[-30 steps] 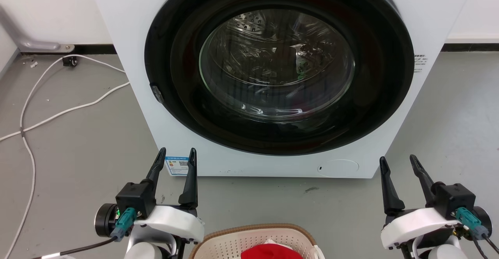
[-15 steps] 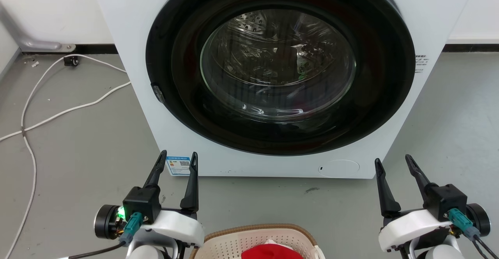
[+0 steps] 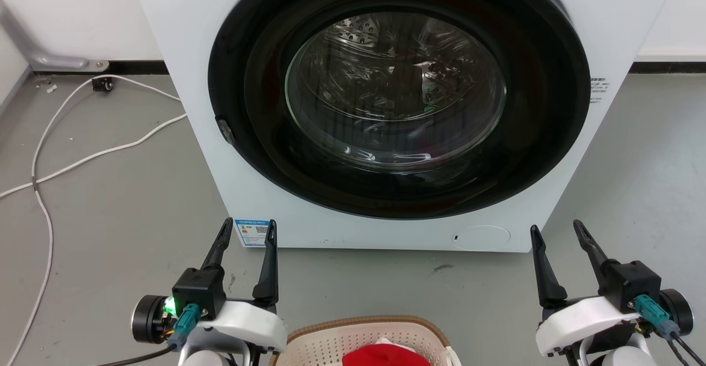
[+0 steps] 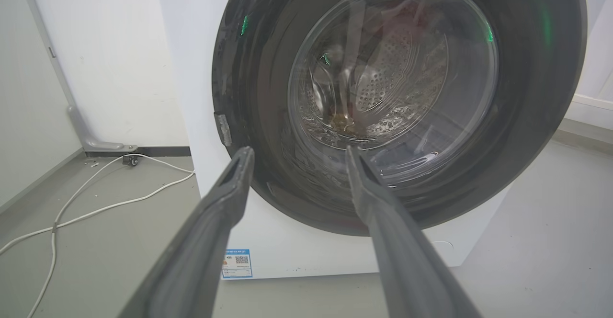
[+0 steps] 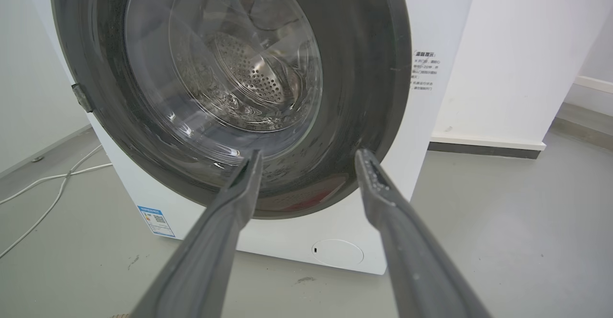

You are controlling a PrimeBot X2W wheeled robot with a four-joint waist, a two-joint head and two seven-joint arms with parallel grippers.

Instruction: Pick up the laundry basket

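head view, left gripper (image 3: 249,224): released, eased a touch nearer
right gripper (image 3: 555,227): released, nudged left
laundry basket (image 3: 364,320): near, untouched, grasp pending

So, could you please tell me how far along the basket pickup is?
Done: nothing; the laundry basket sits ungripped between the arms. In hand: left gripper and right gripper hover open, pointing at the washing machine. Left: lower to the basket's rim, grip, lift.

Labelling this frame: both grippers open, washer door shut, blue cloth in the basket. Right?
Not quite: the cloth in the basket is red, not blue, per the head view. The left gripper and right gripper are open, and the washer door is shut.
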